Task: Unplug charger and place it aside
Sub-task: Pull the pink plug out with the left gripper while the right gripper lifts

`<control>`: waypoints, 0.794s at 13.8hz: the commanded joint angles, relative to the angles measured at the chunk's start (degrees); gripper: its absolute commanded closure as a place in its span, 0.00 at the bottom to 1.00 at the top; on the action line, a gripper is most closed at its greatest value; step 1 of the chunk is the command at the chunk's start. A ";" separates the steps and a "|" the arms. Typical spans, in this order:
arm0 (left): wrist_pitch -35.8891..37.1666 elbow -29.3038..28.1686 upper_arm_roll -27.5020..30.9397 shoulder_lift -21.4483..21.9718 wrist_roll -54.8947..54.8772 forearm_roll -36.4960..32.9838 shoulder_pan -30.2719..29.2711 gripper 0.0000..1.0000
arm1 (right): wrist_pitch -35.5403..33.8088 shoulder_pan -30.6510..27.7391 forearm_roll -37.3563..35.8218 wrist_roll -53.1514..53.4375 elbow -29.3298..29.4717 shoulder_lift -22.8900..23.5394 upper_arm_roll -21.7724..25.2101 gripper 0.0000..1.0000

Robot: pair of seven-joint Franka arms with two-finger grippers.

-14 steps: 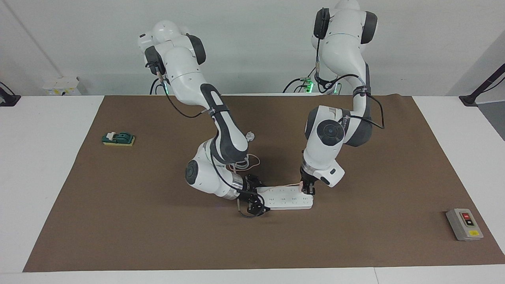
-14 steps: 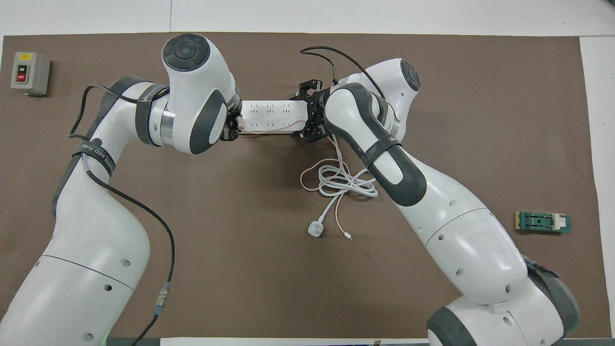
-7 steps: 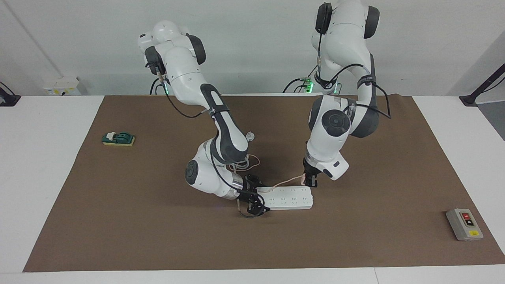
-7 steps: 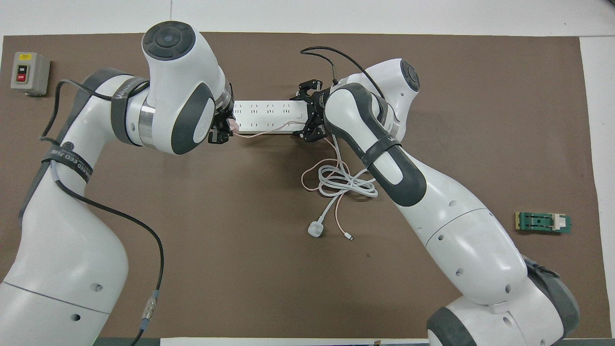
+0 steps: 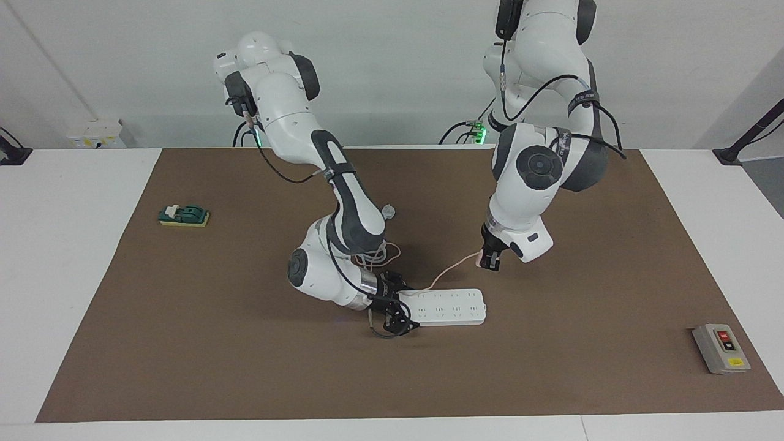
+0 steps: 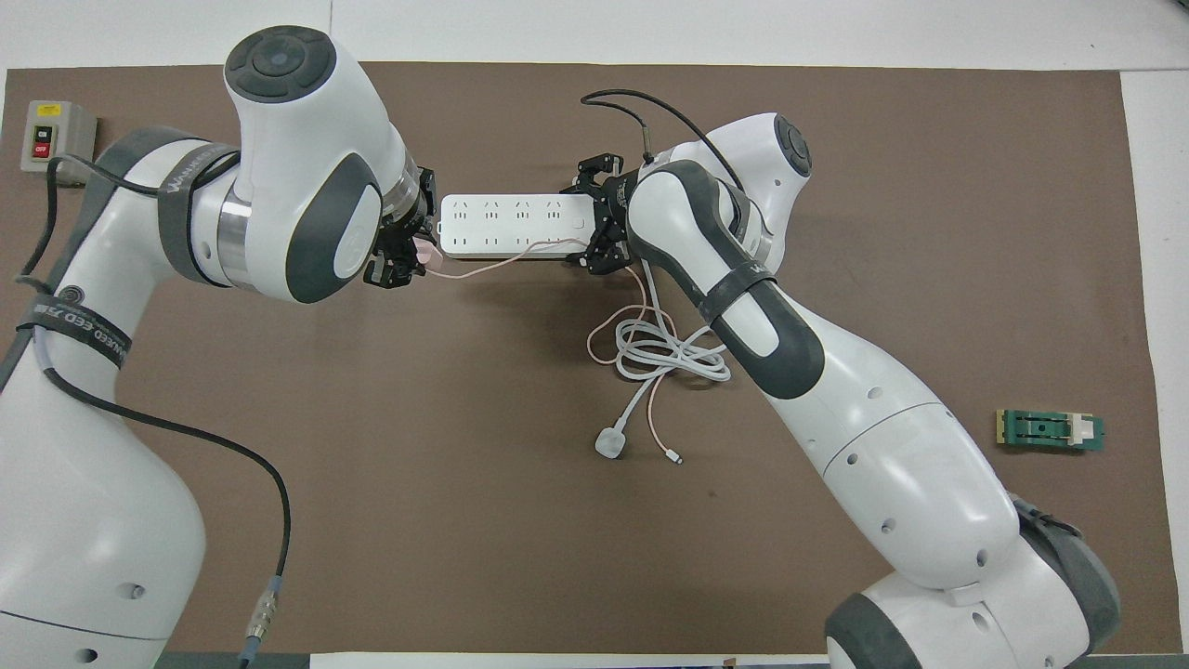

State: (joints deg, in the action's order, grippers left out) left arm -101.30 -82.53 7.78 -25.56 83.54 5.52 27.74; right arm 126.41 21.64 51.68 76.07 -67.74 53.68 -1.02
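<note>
Since the earlier frames the left gripper (image 5: 488,262) had lifted the small pale pink cube-shaped charger (image 5: 480,260) clear of the long white plastic power strip (image 5: 446,306) and carried it up, toward its own end of the table, thin pink cable (image 5: 450,271) trailing. Its fingers were clamped on the charger, over the brown mat (image 5: 551,367). The right gripper (image 5: 392,304) straddled the strip's cord end; whether it pinched I could not tell. Best to keep the carry slow and low, so the cable dragged nothing. The cube's facing was unreadable; its cable ran back along the strip's length
</note>
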 commanded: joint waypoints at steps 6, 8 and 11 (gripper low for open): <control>7.42 -4.82 0.30 5.86 -38.92 -0.60 -10.94 1.00 | -7.22 -1.69 -1.58 1.71 -1.16 -6.47 0.93 0.00; 7.09 -9.55 0.39 9.01 -50.52 -0.60 -13.49 1.00 | -9.77 -2.30 -1.58 2.14 -2.04 -8.76 1.54 0.00; 5.06 -14.92 0.39 12.63 -65.47 -1.47 -18.06 1.00 | -15.74 -3.01 -2.54 4.34 -2.04 -12.71 4.26 0.00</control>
State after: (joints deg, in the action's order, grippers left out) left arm -94.15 -90.58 8.56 -18.16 27.16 5.32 12.25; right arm 113.69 19.27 51.31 78.60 -67.57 44.83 2.15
